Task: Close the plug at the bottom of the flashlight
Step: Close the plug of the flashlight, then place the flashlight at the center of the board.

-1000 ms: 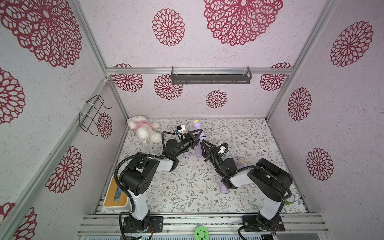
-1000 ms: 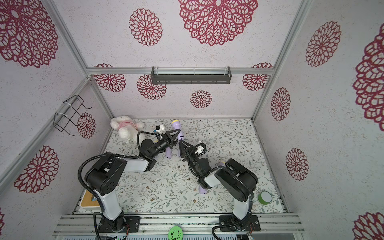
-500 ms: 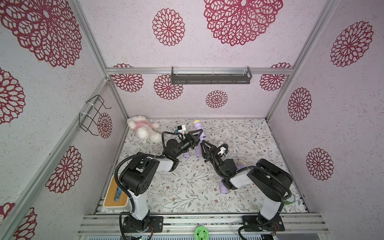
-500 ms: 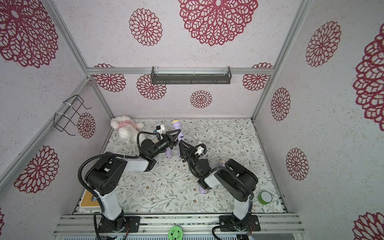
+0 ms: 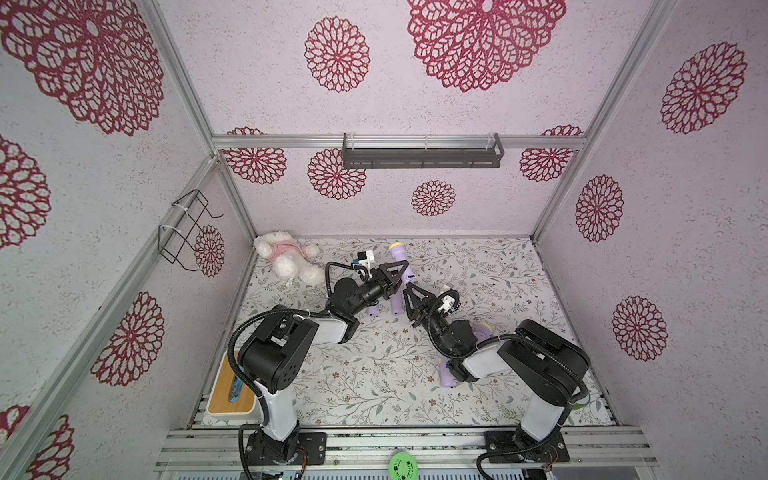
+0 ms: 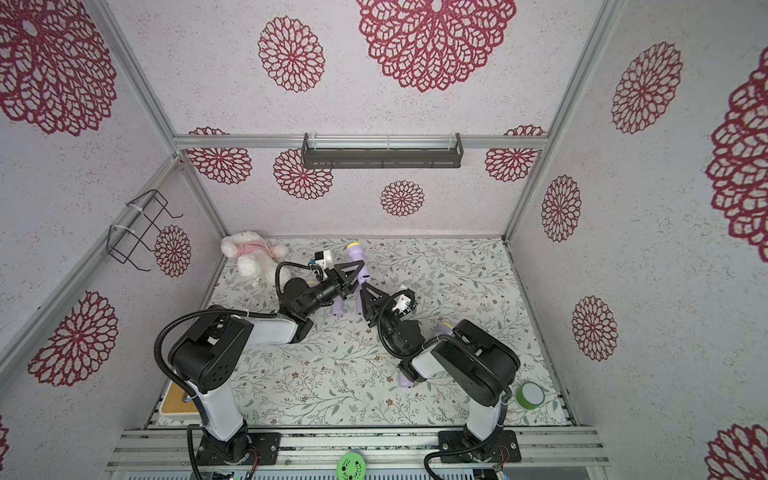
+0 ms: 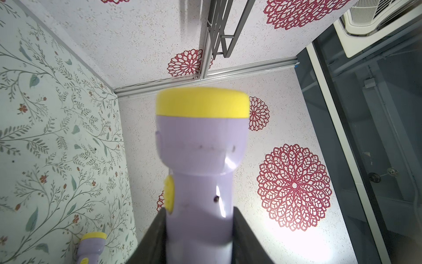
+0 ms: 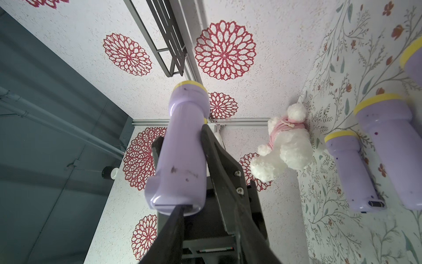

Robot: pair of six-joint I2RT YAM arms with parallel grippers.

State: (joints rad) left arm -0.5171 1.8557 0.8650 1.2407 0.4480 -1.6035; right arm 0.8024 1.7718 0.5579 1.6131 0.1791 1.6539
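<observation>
Step in hand: pressing the plug shut.

The flashlight (image 8: 182,146) is up off the table, clamped across its handle between the fingers of the left pincer (image 7: 198,219). Its yellow head points away from that pincer, toward the back wall. The right pincer (image 5: 409,291) faces the bottom end. Its jaws stand apart with nothing between them, and one fingertip (image 8: 177,214) touches the rim of the base just beside the plug (image 8: 165,205). Cannot tell whether the plug sits flush yet.

Notes for doing it well (judgement):
- Push with that one fingertip, straight along the handle toward the left pincer, so the clamp takes the load and the handle does not swivel.
- The tip looks to sit at the edge of the base. Shifting it onto the flap before pressing should stop it skating off the smooth plastic.
- Go slowly. The left clamp sits well up the handle from the base, and a sideways shove could slide the handle through it.
- Spare flashlights (image 8: 356,171) lie on the table off to the right pincer's side. Leave them alone.
</observation>
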